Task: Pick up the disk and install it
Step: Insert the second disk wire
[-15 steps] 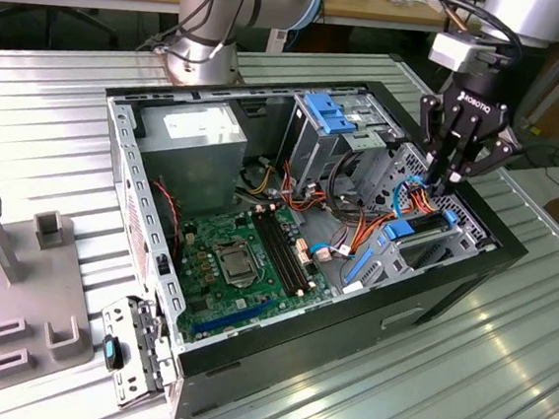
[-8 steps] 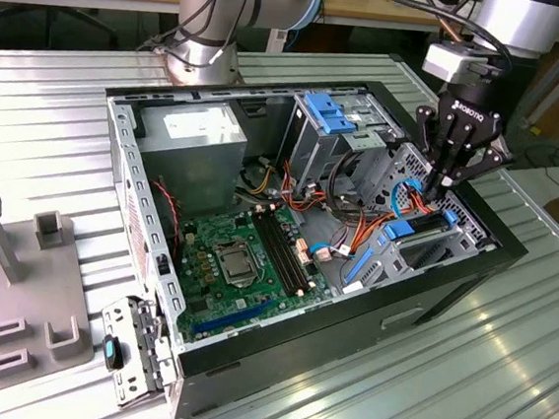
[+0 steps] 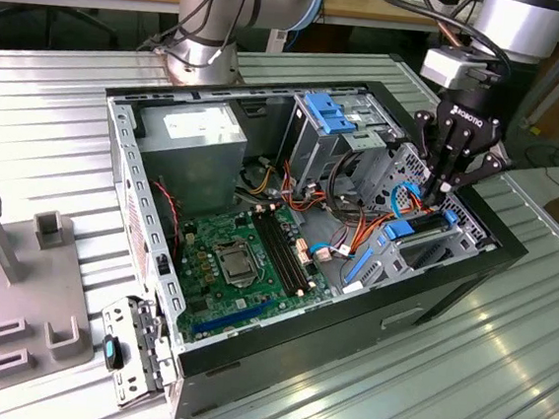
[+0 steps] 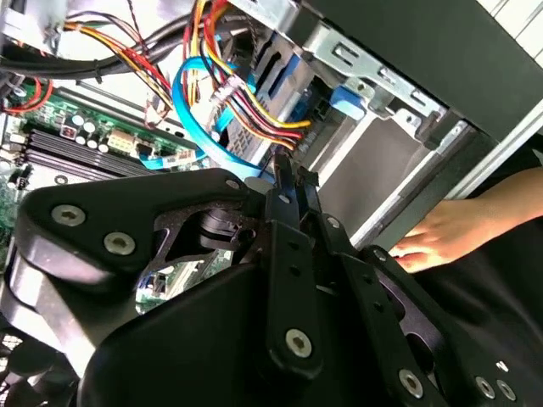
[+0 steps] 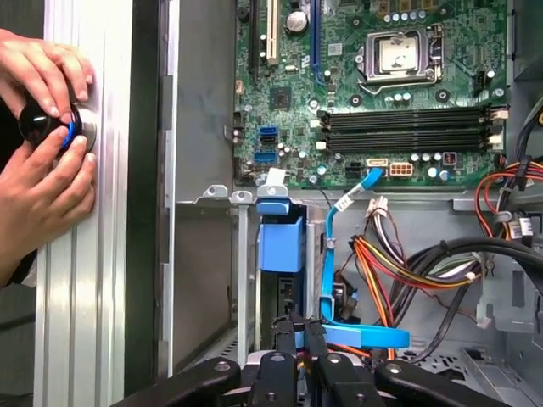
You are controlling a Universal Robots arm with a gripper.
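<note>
The disk (image 3: 419, 226), dark metal in a bright blue carrier, lies in the low drive bay at the open computer case's corner on the exterior view's right. Its blue carrier end (image 5: 280, 244) sits inside the bay beside the motherboard, and a blue tab (image 4: 346, 99) shows at the bay mouth. My gripper (image 3: 440, 190) hangs straight above that bay, fingers pointing down. In both wrist views the black fingertips (image 5: 293, 332) stand close together, shut, with nothing seen between them. The gripper (image 4: 288, 182) is just short of the carrier, among blue and orange cables; contact with the disk cannot be told.
A green motherboard (image 3: 245, 256) fills the case floor. A tall drive cage with a blue bracket (image 3: 331, 110) stands left of the gripper in the exterior view. A person's hands (image 5: 47, 161) hold a black knob (image 5: 42, 123) on the ribbed table by the case. A grey fixture (image 3: 16, 273) sits at the exterior view's left.
</note>
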